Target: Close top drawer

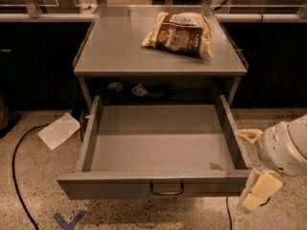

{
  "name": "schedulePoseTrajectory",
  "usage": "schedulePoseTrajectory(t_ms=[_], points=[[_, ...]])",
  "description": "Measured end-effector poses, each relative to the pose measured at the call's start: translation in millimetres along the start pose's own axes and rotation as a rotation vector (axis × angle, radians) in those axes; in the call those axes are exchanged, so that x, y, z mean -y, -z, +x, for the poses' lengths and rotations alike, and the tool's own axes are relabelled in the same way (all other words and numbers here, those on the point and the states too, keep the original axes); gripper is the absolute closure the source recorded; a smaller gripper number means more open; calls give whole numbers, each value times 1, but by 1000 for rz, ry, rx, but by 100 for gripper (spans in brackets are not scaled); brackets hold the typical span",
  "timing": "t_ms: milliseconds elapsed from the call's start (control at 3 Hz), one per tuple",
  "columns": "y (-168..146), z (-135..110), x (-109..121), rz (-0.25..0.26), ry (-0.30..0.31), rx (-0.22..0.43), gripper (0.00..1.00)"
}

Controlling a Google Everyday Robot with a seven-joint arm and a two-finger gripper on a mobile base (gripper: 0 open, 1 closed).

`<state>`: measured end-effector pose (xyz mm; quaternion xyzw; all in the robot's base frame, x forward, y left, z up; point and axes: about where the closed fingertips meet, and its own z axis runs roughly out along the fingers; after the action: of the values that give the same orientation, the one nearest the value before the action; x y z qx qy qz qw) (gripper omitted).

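Nearest us, at the right, the gripper [247, 170] was partly cut off by the frame. Its two cream fingers [261, 190] stood apart, holding nothing, beside the near right corner of the top drawer [158, 143]. That grey metal drawer stood pulled out toward us, with a wire loop handle [167, 189] at front centre. Farther back, we could hardly make out the dark shapes under the cabinet top [120, 47], where a crinkled snack bag [180, 32] lay.

1 wide grey metal top drawer [158, 143], 1 wire loop handle [167, 190]. 1 brown-cream snack bag [180, 34] on grey counter [115, 47]. 1 white paper sheet [59, 130], 1 black cable [16, 176]. 1 cream-white robot hand [256, 169], btm right by drawer corner.
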<state>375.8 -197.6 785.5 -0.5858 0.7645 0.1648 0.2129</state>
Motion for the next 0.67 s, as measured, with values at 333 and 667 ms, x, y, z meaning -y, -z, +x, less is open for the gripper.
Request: schedulePoseTrajectory(t_ms=[333, 667], points=[[-31, 20, -26, -59, -32, 49, 0], [-55, 36, -49, -106, -61, 69, 0]])
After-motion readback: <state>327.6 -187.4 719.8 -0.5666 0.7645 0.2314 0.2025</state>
